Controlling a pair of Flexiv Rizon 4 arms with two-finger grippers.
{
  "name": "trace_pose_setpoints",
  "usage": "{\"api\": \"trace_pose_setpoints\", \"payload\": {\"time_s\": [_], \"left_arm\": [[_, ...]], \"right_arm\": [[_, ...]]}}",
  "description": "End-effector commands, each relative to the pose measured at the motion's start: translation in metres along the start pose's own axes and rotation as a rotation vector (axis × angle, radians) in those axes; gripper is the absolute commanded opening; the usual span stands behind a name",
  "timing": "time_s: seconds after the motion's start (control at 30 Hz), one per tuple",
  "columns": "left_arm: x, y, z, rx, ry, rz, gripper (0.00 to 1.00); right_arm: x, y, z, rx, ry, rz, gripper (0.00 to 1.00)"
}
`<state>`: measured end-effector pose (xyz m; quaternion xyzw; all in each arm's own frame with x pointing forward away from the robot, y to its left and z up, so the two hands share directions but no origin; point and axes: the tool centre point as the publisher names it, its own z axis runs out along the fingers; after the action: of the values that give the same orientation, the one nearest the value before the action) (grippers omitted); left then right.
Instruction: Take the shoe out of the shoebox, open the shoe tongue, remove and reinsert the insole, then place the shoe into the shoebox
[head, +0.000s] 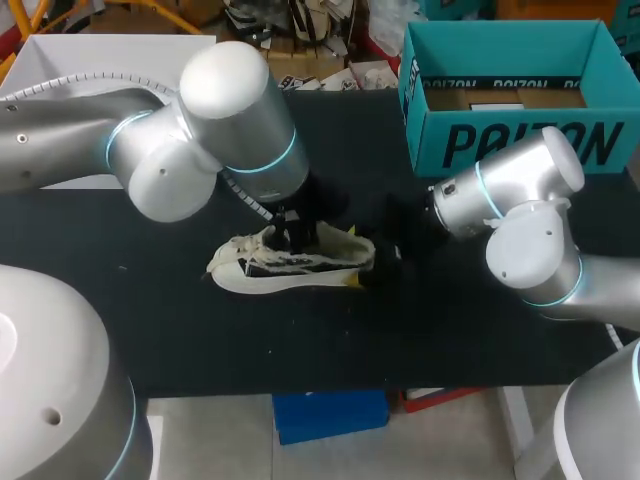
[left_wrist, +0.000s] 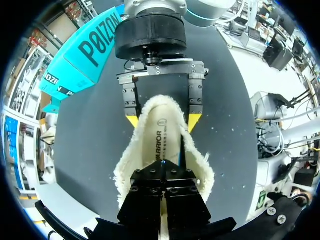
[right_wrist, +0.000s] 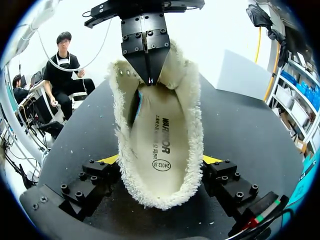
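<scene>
A cream fleece-lined shoe (head: 290, 268) stands upright mid-table, outside the teal shoebox (head: 520, 140). My left gripper (head: 290, 235) is shut, its black fingers (right_wrist: 149, 60) pointing down into the shoe's opening (left_wrist: 160, 145) near the tongue end. I cannot see whether they pinch anything. My right gripper (right_wrist: 161, 160) stands wide at the heel. Its yellow fingertips (left_wrist: 132, 120) press the fleece collar from both sides. The printed insole (right_wrist: 160, 145) lies flat inside the shoe.
The shoebox stands open at the table's back right with a brown cardboard insert (head: 500, 98) inside. A white surface (head: 70, 60) lies at the back left. Bare black table (head: 300, 350) stretches from the shoe to the front edge.
</scene>
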<state>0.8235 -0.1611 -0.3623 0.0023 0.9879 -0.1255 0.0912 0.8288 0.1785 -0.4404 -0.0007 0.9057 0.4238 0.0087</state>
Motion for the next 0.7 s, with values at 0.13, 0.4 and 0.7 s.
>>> {"api": "trace_pose_setpoints", "payload": {"time_s": [0.13, 0.4, 0.7], "left_arm": [[0.0, 0.002, -0.008, 0.012, 0.004, 0.005, 0.0], [0.001, 0.001, -0.01, 0.02, 0.034, 0.018, 0.0], [-0.009, -0.005, -0.013, -0.005, 0.281, 0.017, 0.0]], "right_arm": [[0.0, -0.001, 0.003, 0.002, -0.001, 0.001, 0.0], [0.0, -0.001, 0.003, 0.002, -0.001, 0.001, 0.0], [0.0, -0.001, 0.003, 0.002, -0.001, 0.001, 0.0]]}}
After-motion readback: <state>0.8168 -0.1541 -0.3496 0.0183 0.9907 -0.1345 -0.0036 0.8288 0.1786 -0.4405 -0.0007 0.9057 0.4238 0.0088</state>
